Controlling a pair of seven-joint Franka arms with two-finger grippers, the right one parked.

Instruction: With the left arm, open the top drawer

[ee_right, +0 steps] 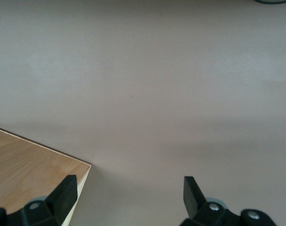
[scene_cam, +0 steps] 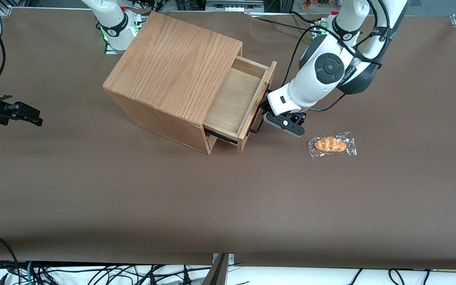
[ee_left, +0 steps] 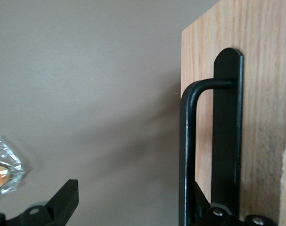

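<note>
Top drawer (scene_cam: 234,105) pulled out of wooden box (scene_cam: 172,75). Claw (scene_cam: 265,114) spread open, one finger (ee_left: 204,207) hooked inside black handle (ee_left: 187,155). No legible writing.

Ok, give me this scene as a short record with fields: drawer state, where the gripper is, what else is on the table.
drawer: shallow light-wood top drawer of the oak-grain wooden box, pulled partly out, nothing seen inside
handle: thin black U-shaped bar handle on the drawer front
gripper: black two-finger gripper of the white left arm, open, one finger hooked inside the handle
other: plastic-wrapped bread roll on the brown table, beside the gripper, nearer the front camera
</note>
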